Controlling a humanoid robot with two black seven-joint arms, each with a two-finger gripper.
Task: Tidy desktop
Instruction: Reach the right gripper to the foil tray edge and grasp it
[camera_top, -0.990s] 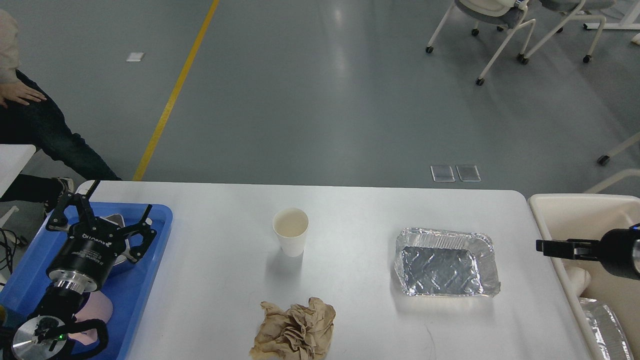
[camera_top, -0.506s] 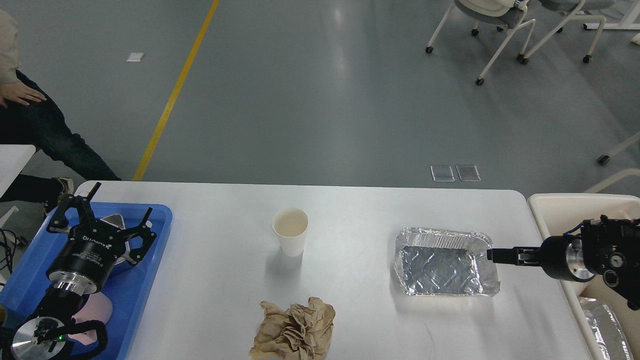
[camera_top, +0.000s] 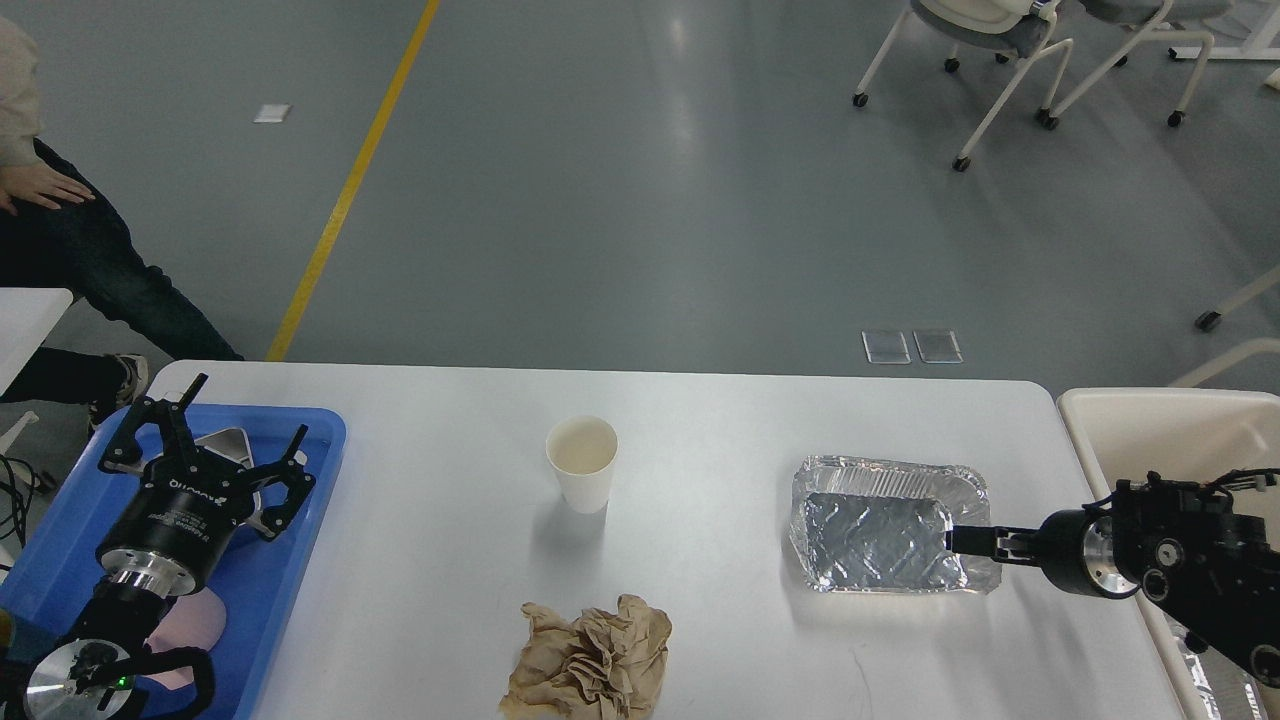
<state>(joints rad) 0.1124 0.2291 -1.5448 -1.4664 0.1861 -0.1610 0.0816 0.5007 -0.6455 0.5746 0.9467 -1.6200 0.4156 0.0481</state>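
The right tool has come in from over the cream bin and now reaches the near right rim of the foil tray, its tip lying over the tray's right end. A second ago it hung well off to the side above the bin; half a second ago its tip was just short of the tray's right edge. I judge that this is the approach to a grasp on the tray rim, so the tray is the next piece of rubbish to leave the white surface. Seen from the side and dark, the right tool's fingers cannot be told apart, so I cannot tell how far it is open or whether it grips the rim yet.

The left tool hovers over the blue tray with its fingers spread wide and nothing between them; it has shifted only slightly. Under it lies a grey item I cannot identify.

To the left of the right tool, well apart from it, a paper cup stands upright, and a crumpled brown paper lies nearer the front edge. Neither has moved.
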